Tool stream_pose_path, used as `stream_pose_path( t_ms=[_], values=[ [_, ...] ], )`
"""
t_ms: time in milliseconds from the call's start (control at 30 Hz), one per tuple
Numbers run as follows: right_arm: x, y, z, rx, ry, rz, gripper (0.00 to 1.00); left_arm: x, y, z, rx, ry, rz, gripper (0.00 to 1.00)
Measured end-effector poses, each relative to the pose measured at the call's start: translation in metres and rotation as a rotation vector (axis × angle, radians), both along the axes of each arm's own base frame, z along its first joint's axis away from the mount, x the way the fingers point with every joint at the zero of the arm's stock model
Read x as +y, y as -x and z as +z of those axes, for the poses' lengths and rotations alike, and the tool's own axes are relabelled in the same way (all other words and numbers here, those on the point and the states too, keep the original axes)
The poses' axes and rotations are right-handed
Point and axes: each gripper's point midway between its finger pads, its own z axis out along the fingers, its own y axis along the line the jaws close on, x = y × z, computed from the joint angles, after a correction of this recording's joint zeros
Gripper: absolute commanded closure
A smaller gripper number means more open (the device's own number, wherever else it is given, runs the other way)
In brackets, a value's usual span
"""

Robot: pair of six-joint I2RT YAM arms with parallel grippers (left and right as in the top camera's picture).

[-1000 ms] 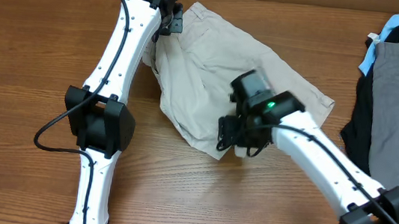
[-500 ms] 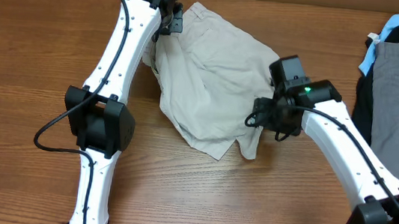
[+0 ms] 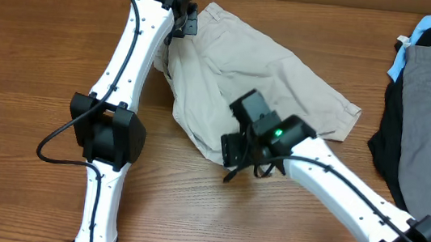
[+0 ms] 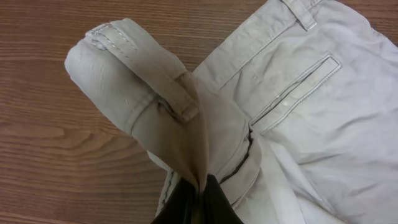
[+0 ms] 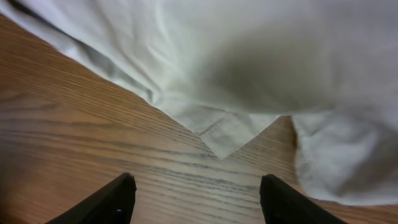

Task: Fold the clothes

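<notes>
Wood worktop (image 3: 26,67): left fingers (image 4: 217,206) pinch shorts (image 3: 246,67) waistband near far edge; right fingers (image 5: 106,202) spread above hem corner. Risk: closing short, missing hem.

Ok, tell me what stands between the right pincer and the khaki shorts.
Nothing visible does. The open right pincer faces the khaki shorts; their corner lies just ahead, with only wooden table between.

left arm (image 3: 129,54) stretches far forward, left claw (image 4: 198,190) pinched shut on the shorts (image 4: 298,93); right arm (image 3: 338,184) angles inward, right claw (image 5: 196,193) spread wide.
</notes>
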Motion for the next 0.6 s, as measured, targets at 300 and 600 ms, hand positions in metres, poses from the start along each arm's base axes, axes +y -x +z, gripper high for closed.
stream_pose_path(
  t_ms=[300, 600],
  values=[
    [-0.006, -0.008, -0.037, -0.034, 0.032, -0.038, 0.37, 0.0, 0.0, 0.0, -0.001, 0.001, 0.0, 0.96],
    [-0.013, -0.005, -0.081, 0.035, 0.131, 0.0, 0.37, -0.001, 0.0, 0.0, -0.001, 0.003, -0.001, 0.96]
  ],
)
